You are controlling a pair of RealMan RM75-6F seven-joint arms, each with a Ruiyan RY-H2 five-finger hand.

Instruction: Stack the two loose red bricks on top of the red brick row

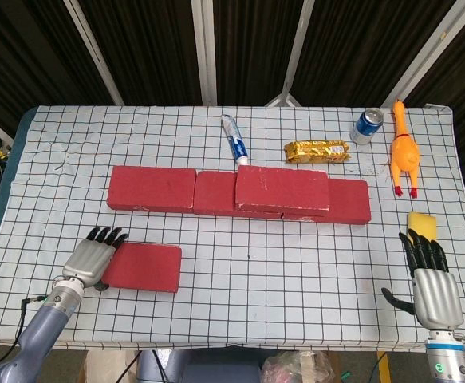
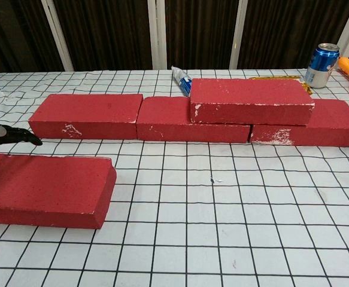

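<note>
My left robot hand (image 1: 95, 259) hovers over the left end of the loose red brick (image 1: 140, 267) on the worktop (image 1: 296, 279), fingers extended, gripping nothing. The brick looks stiff and heavy; I would grip its long sides. The right robot hand (image 1: 430, 281) rests open.

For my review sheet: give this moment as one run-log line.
stacked: one brick on row | loose brick: on table | left hand: over its left end, grip unclear | right hand: open, idle
</note>
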